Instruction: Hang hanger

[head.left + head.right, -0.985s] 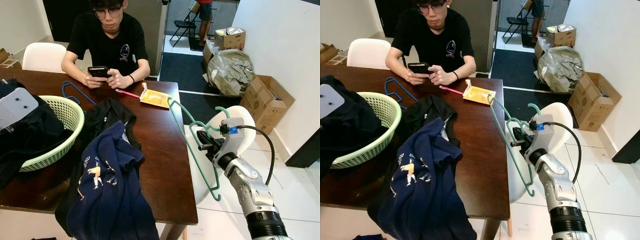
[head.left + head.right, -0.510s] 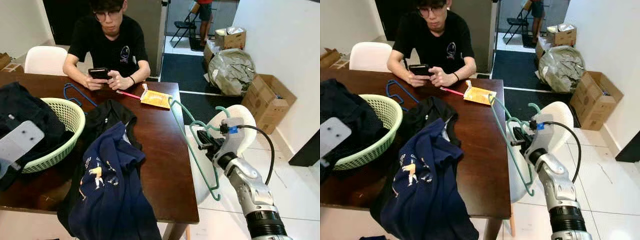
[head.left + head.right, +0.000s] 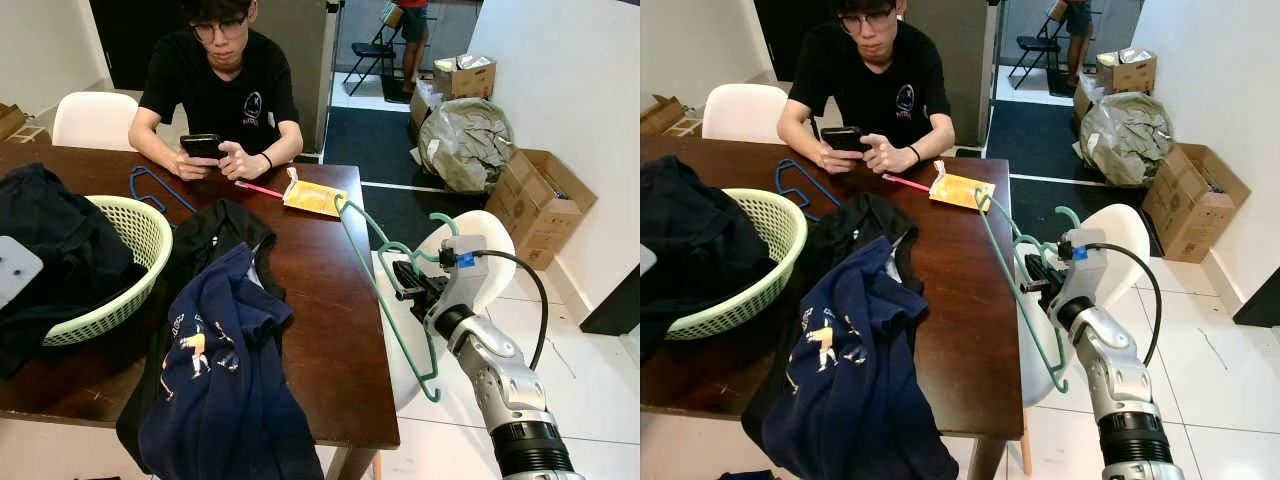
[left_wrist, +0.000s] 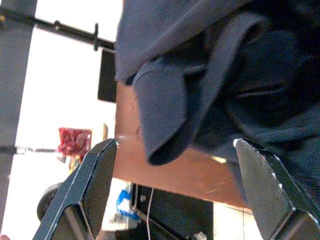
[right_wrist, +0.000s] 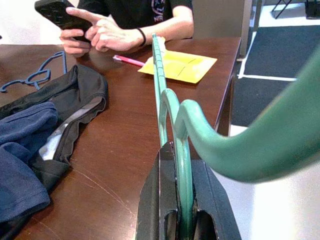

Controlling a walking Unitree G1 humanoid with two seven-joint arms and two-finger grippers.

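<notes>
My right gripper (image 3: 410,284) is shut on a green hanger (image 3: 385,300), held just off the right edge of the dark wooden table (image 3: 320,300). The hanger's hook (image 3: 445,220) curls up beside the wrist. In the right wrist view the green hanger (image 5: 170,110) runs out from between the black fingers (image 5: 159,200) toward the table. A blue hanger (image 3: 150,185) lies flat on the table near the person. My left gripper (image 4: 175,145) is open, with dark blue cloth (image 4: 210,75) hanging off the table edge in front of it.
A person (image 3: 220,90) sits at the far side holding a phone. A green basket (image 3: 135,235) of dark clothes stands at the left. A navy shirt (image 3: 215,370) and a black garment (image 3: 215,235) drape over the front. A white chair (image 3: 480,250) and cardboard boxes (image 3: 540,200) stand at the right.
The pale plate of my left arm has dropped and slid out toward the left edge of the view. The right gripper and green hanger have stayed put.
</notes>
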